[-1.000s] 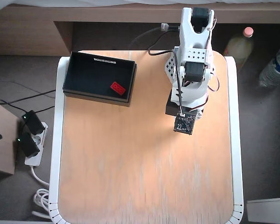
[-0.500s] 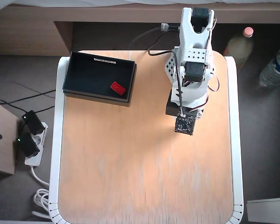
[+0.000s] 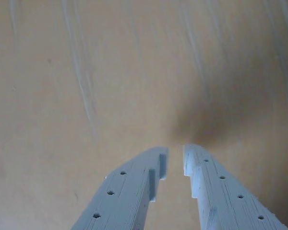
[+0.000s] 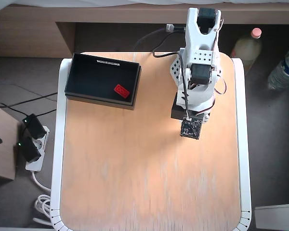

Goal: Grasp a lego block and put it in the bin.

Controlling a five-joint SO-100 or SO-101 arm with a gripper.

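The red lego block point(image 4: 121, 90) lies inside the black bin point(image 4: 89, 72), near the bin's front right corner in the overhead view. The bin stands at the table's back left corner. The white arm point(image 4: 198, 72) is folded at the back right of the table, well apart from the bin. Its wrist camera point(image 4: 190, 128) covers the gripper from above. In the wrist view my gripper point(image 3: 175, 154) points down at the bare wooden tabletop. Its two pale fingers stand with only a narrow slit between the tips and hold nothing. Neither block nor bin shows in the wrist view.
The wooden table point(image 4: 149, 183) has a white rim. A power strip with plugs point(image 4: 31, 144) and cables lie on the floor at the left. Two bottles point(image 4: 245, 45) point(image 4: 284, 67) stand on the floor at the right.
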